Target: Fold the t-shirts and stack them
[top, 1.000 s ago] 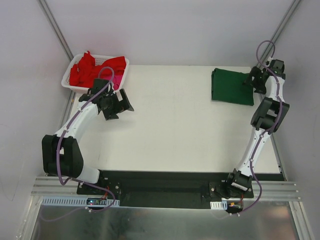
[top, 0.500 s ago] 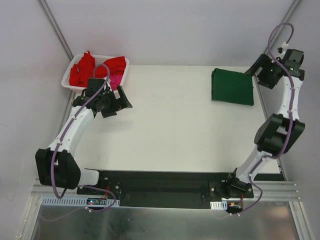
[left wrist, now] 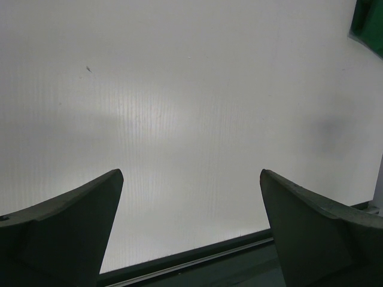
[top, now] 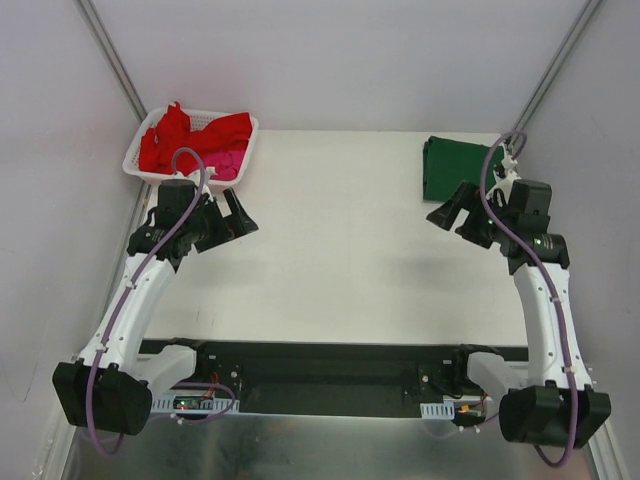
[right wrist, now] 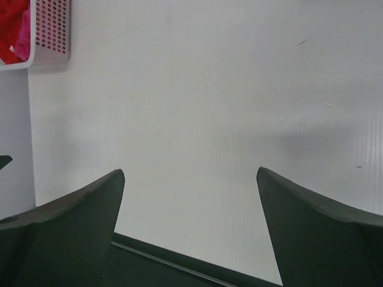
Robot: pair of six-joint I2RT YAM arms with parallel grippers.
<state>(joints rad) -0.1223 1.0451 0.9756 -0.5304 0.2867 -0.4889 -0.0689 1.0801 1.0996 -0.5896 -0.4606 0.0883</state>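
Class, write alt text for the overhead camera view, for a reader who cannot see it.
Two robot arms reach over a white table, the left gripper and the right gripper both open and empty. A folded dark green t-shirt lies at the far right. A white basket at the far left holds crumpled red t-shirts and a pink t-shirt.

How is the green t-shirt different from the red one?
The green t-shirt lies folded flat on the table; the red t-shirt is crumpled in the white basket. The green t-shirt lies alone at the far right; the red t-shirt shares its far-left basket with a pink t-shirt. Neither is being held.
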